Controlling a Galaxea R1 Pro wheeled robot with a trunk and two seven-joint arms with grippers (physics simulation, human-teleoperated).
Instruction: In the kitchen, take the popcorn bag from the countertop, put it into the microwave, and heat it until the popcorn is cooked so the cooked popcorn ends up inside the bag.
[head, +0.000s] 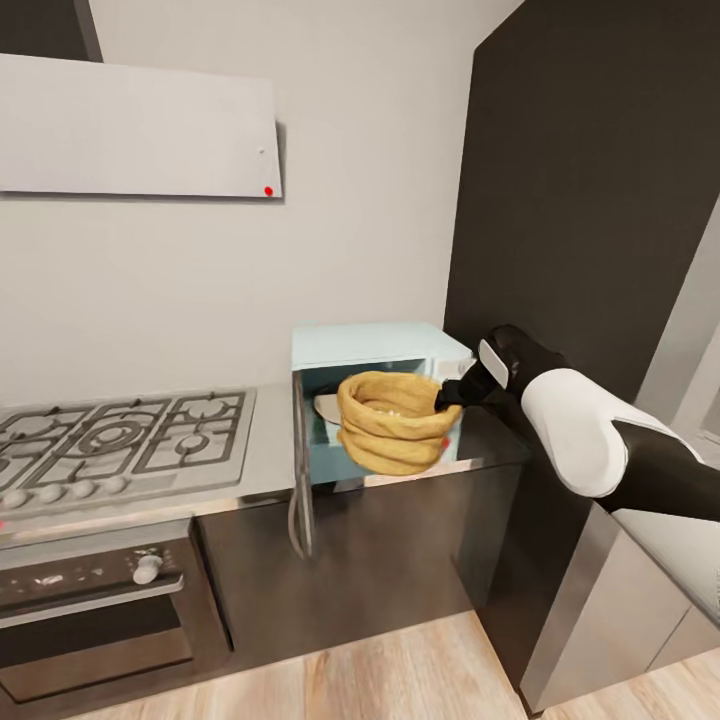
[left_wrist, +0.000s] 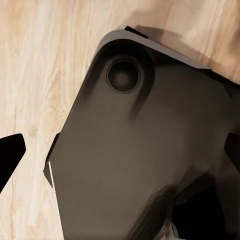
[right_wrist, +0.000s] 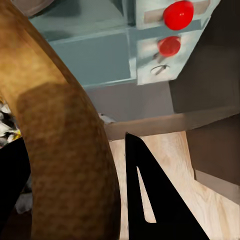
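Tan-orange burlap, coarse weave, thick rolled rim, wrinkled sides: the squat popcorn bag (head: 392, 421) is held in the air in front of the small pale blue-white boxy microwave (head: 375, 350), at the right end of the grey reflective steel countertop (head: 262, 470) beside the dark wall panel (head: 590, 190). The microwave's dark glass door (head: 300, 470) hangs open, edge-on, over the countertop's front edge. The right gripper (head: 447, 393), black, on a white-and-black arm, pinches the bag's rim on its right side; in the right wrist view the black fingers (right_wrist: 145, 190) straddle the woven rim (right_wrist: 65, 145), with two red knobs (right_wrist: 178, 14) on the microwave's panel beyond. Pale and dark grains of popcorn (right_wrist: 6, 122) show inside the bag. Left gripper: dark finger tips (left_wrist: 10, 152) set wide apart over the robot's dark base (left_wrist: 150, 150) and light wood plank floor (left_wrist: 40, 75). Steel gas hob with dark grey grates (head: 120, 440) occupies the countertop's left end.
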